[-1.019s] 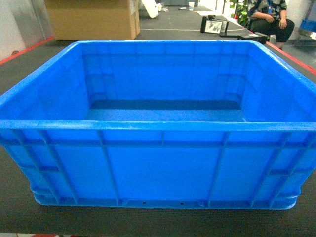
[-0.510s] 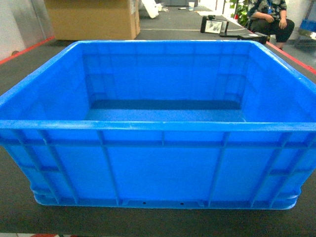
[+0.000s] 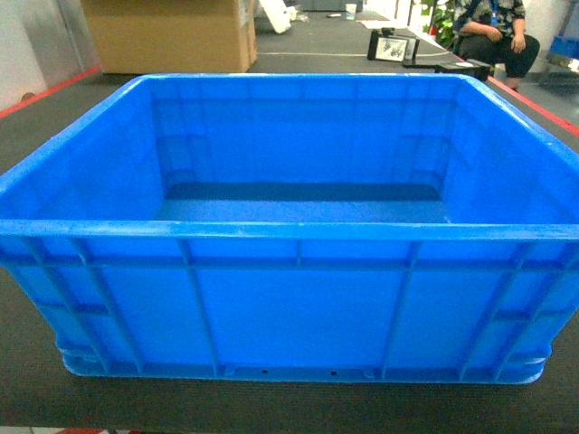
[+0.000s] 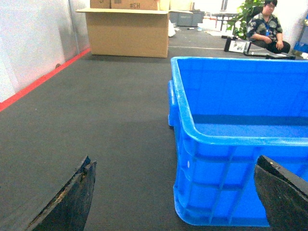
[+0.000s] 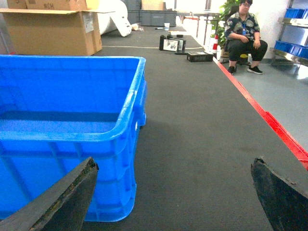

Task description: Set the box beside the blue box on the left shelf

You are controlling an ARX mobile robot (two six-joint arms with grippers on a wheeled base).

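- Large bright-blue rectangular plastic crate (image 3: 289, 298) with ribbed outer walls and a thick rolled rim sat upright on the dark grey carpeted floor (image 4: 110, 120), empty, close in front of the head camera.
- Left pincer (image 4: 175, 202): spread wide, two dark worn fingertips (image 4: 72, 202) at the lower corners of the left wrist view. The crate's near left corner lay ahead of it and between the two tips; no contact could be seen.
- Right pincer (image 5: 175, 199): likewise spread wide, holding nothing. The crate's near right corner was ahead and to its left; bare floor ahead and to its right.
- Whether either pincer touched the crate wall could not be told; neither arm showed in the head view.
- Large brown cardboard box (image 4: 127, 31) stood on the floor well beyond the left pincer, past the crate's far left side.
- Red floor stripe (image 5: 269, 125) ran ahead and to the right of the right pincer; a second red stripe along the white wall was left of the left pincer.
- Seated person in a patterned shirt (image 5: 243, 41) was far ahead of the right pincer, beside a green plant.
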